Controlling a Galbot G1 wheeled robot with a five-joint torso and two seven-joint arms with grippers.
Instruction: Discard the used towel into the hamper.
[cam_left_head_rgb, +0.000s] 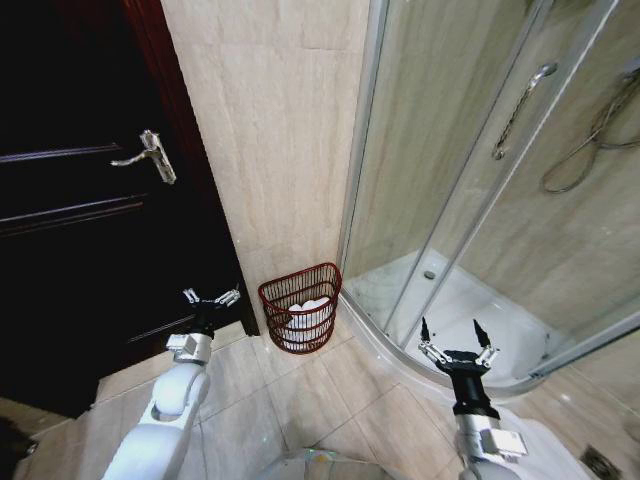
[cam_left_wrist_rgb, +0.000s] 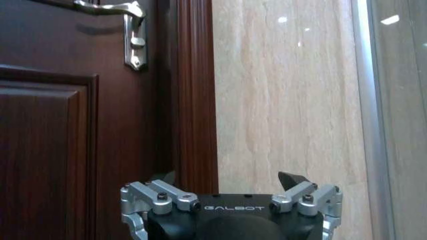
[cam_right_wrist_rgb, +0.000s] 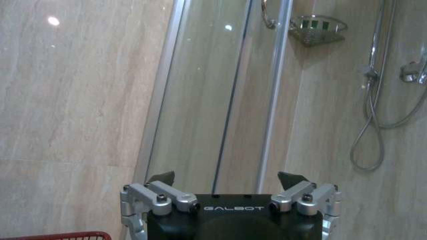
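The hamper (cam_left_head_rgb: 275, 300) is a small round red-brown wire basket on the tiled floor, in the corner between the wall and the shower enclosure. White cloth, the towel (cam_left_head_rgb: 308, 310), lies inside it. My left gripper (cam_left_head_rgb: 212, 297) hangs open and holds nothing, left of the hamper and in front of the dark door. My right gripper (cam_left_head_rgb: 457, 338) is open with nothing in it, right of the hamper by the shower's curved base. A strip of the hamper's rim (cam_right_wrist_rgb: 60, 235) shows in the right wrist view left of the open right gripper (cam_right_wrist_rgb: 227, 176). The left gripper (cam_left_wrist_rgb: 230, 176) faces the door frame.
A dark wooden door (cam_left_head_rgb: 80, 200) with a metal handle (cam_left_head_rgb: 150, 155) stands at the left. A beige tiled wall (cam_left_head_rgb: 270, 130) rises behind the hamper. The glass shower enclosure (cam_left_head_rgb: 450, 180) with a white tray (cam_left_head_rgb: 480, 320) fills the right. Floor tiles (cam_left_head_rgb: 300, 400) lie before me.
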